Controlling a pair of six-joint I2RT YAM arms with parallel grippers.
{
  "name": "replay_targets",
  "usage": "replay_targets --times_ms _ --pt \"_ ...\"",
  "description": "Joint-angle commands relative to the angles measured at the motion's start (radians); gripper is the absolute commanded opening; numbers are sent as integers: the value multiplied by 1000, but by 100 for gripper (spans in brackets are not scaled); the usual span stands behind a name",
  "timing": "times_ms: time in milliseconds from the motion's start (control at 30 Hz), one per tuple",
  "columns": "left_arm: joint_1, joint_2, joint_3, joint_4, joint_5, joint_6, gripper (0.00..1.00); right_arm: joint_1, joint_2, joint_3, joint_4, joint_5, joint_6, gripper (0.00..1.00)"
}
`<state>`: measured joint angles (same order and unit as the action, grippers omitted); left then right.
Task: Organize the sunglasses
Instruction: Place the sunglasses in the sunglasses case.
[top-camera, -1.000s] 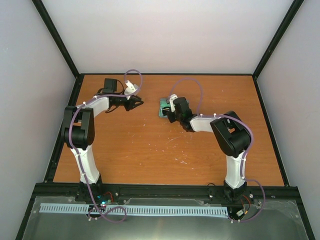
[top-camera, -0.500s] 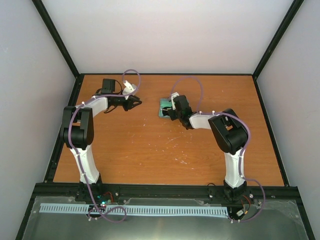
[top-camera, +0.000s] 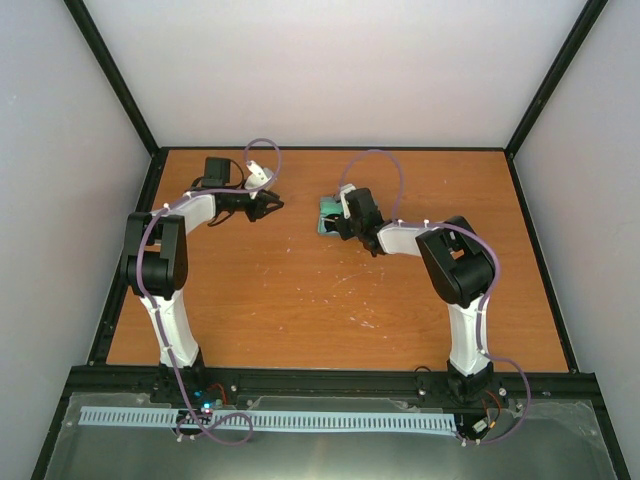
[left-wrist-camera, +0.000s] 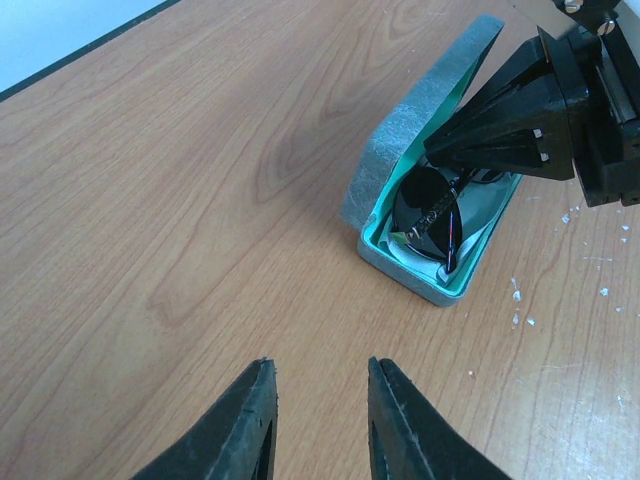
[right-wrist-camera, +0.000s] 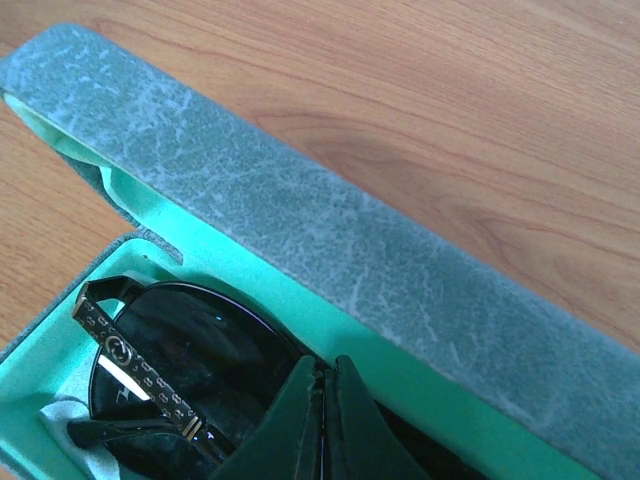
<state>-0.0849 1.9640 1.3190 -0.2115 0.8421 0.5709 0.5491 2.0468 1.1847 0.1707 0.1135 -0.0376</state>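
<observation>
Touching sunglasses (right-wrist-camera: 190, 360) w/ tips pinched together, right gripper (right-wrist-camera: 322, 375); left gripper (left-wrist-camera: 320, 366) part-spread, holding nothing.

No legible words or numbers found, a round emblem (right-wrist-camera: 120, 350) and repeated pattern seen on the sunglasses (right-wrist-camera: 190, 375) arm, unreadable.

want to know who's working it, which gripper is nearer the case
Right. The right gripper is at the open case, shut and reaching in over the sunglasses; the left gripper is open, well apart from it.
</observation>
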Motion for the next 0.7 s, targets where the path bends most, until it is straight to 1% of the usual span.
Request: replay_targets --times_ms 0,200,433,533,667 --pt "7 4 9 20 22 -8 28 -1 29 -15 -101 -34 -10 3" --pt "6 1 9 20 22 -9 28 0 36 3 -102 -9 -13 3" --pt "7 0 18 20 26 -9 29 0 -71 -36 -72 60 -20 3" --pt "5 2 28 20 26 -7 31 1 -133 -64 -62 77 -6 8" --pt "-5 17 47 11 22 2 32 3 -235 -116 -60 139 39 13"
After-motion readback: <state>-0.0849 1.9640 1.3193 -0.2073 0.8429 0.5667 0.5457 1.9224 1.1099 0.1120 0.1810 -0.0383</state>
